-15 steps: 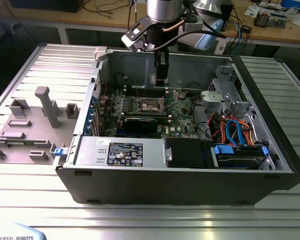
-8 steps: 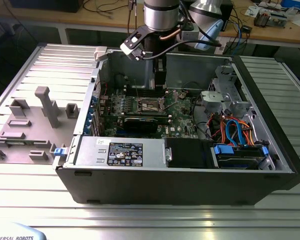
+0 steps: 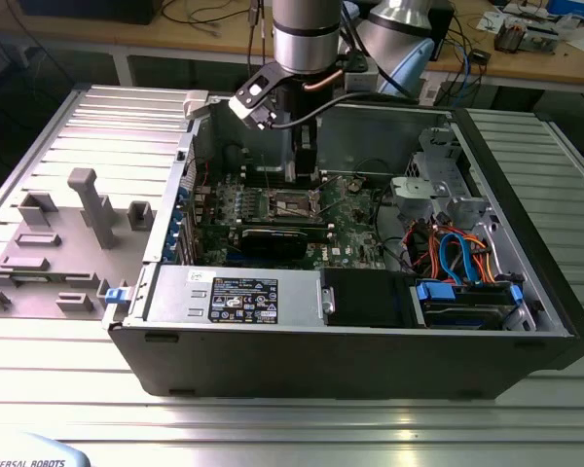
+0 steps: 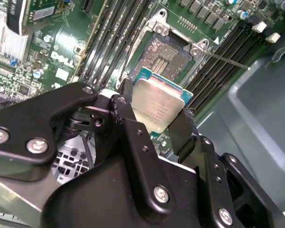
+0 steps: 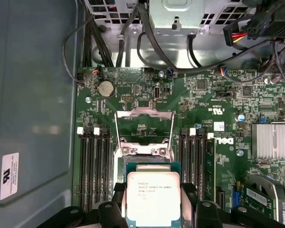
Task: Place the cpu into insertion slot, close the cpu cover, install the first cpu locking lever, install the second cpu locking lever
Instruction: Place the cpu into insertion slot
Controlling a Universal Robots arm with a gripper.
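One open case lay on its side, with the green board on its floor. Over the slot hung the gripper. Its two fingers were clamped on opposite edges of the cpu, whose metal top faced the wrist cameras. The cpu was in the air just above the slot and apart from it, and the slot's dark contact field was bare in the second wrist view. Beside the slot the cover stood open, so the board showed through its cut-out. One thin lever stuck out free from a corner of the slot.

I judged that the first step, placing the cpu, was in hand, and that no later step was done. This step called for the cpu to be level, with its edges parallel to the slot's edges, and for a gentle touch, since the contacts looked fine.

As for writing, a black label with white print sat on a metal box well apart from the slot. A white sticker was on the case wall. Grey print crossed the cpu's top, and white letters marked the board near the slot. I leave the words uncopied.
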